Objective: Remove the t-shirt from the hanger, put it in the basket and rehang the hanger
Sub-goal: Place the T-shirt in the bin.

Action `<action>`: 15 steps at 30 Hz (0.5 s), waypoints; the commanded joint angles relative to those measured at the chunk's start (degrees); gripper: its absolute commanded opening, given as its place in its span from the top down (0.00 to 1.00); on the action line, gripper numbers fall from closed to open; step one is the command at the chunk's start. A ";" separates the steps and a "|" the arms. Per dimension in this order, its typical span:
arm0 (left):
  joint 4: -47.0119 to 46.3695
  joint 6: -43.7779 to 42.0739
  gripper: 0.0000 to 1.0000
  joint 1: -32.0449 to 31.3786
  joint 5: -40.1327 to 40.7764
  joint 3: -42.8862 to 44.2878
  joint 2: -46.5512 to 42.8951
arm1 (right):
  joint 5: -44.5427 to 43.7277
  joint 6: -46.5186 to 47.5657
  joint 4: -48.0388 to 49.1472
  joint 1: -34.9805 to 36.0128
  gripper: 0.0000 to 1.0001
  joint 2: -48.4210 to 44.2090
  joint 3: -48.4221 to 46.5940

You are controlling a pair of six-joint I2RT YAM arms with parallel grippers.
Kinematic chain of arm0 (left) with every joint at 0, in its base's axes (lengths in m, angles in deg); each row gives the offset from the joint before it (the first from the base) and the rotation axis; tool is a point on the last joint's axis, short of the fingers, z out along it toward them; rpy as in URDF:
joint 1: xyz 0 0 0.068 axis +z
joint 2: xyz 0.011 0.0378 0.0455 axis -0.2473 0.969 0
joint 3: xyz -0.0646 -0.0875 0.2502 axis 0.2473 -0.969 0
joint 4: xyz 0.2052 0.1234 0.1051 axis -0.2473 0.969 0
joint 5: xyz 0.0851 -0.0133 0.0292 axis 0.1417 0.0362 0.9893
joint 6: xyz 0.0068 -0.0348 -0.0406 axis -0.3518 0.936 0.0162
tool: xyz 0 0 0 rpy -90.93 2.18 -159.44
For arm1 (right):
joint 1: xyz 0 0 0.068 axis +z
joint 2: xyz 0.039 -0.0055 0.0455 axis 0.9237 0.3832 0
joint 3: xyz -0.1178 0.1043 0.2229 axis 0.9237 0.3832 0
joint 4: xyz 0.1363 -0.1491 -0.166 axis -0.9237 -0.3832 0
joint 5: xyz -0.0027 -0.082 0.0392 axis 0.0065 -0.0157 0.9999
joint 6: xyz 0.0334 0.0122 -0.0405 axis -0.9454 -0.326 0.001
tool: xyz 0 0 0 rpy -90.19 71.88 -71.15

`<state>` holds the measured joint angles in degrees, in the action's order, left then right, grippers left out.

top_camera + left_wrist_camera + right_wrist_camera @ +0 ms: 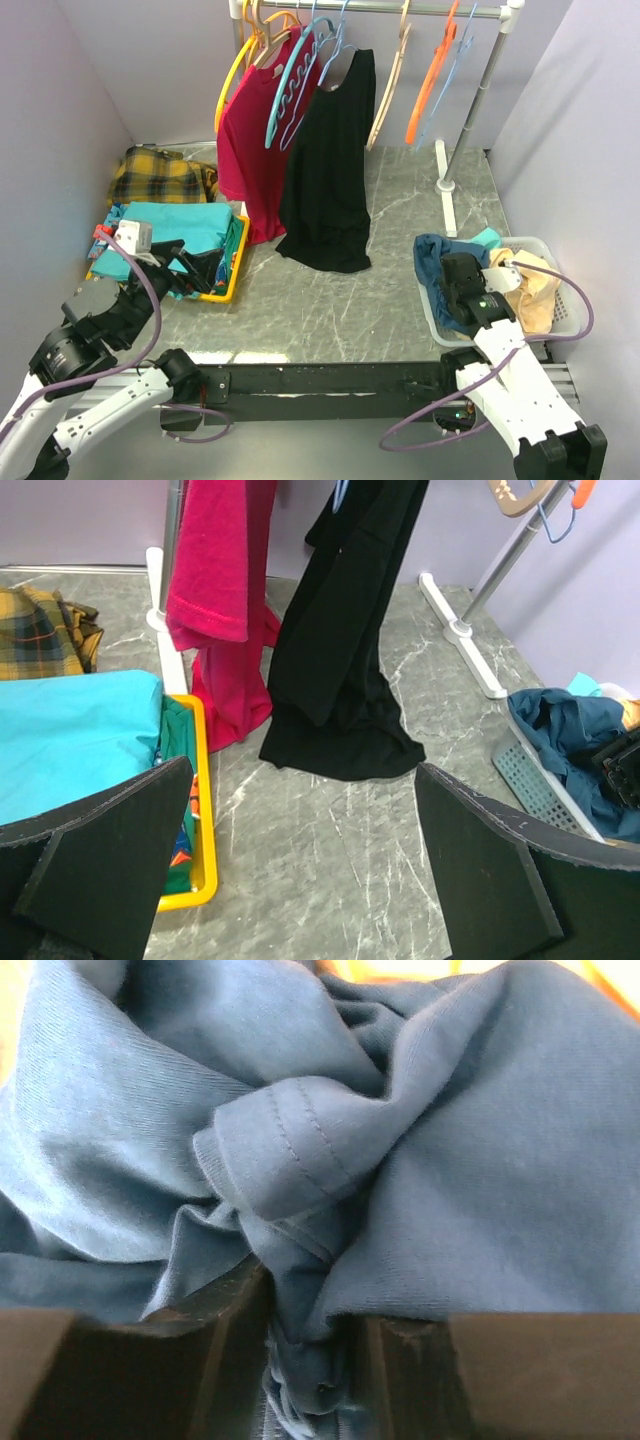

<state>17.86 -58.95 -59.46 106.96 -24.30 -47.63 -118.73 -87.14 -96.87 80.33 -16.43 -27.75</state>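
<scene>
A blue t-shirt (432, 255) (570, 730) lies bunched in the white basket (434, 318) at the right. My right gripper (462, 275) (310, 1360) is down in the basket with a fold of that blue cloth (450, 1160) pinched between its fingers. A black t-shirt (330, 170) (340, 660) and a red one (250, 140) (215, 570) hang from hangers on the rail, the black hem resting on the table. My left gripper (195, 270) (300, 860) stands wide open and holds nothing, high over the table beside the yellow tray.
A yellow tray (237, 275) (205, 810) of folded teal clothes sits at the left, with a plaid cloth (155, 175) behind it. Several bare hangers (430, 80) hang on the rail. The rack's leg and foot (447, 185) (460, 630) stand at the back right. Pale yellow cloth (535, 290) also fills the basket.
</scene>
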 commanded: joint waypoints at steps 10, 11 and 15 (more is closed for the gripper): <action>-12.77 -1.97 0.01 0.06 -6.08 9.97 15.49 | -6.71 5.64 -15.86 -0.21 0.28 -8.38 -22.19; -15.04 -2.14 0.01 0.06 -6.61 11.03 17.00 | -6.10 6.78 -15.60 -0.21 0.28 -8.56 -23.17; -19.89 -4.33 0.00 0.06 -8.80 17.53 25.26 | -2.58 15.56 -11.31 -0.12 0.28 -8.56 -26.51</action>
<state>7.41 -60.70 -59.46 101.61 -12.76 -28.22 -122.25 -79.95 -109.66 80.33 -25.19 -51.16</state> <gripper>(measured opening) 0.994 0.721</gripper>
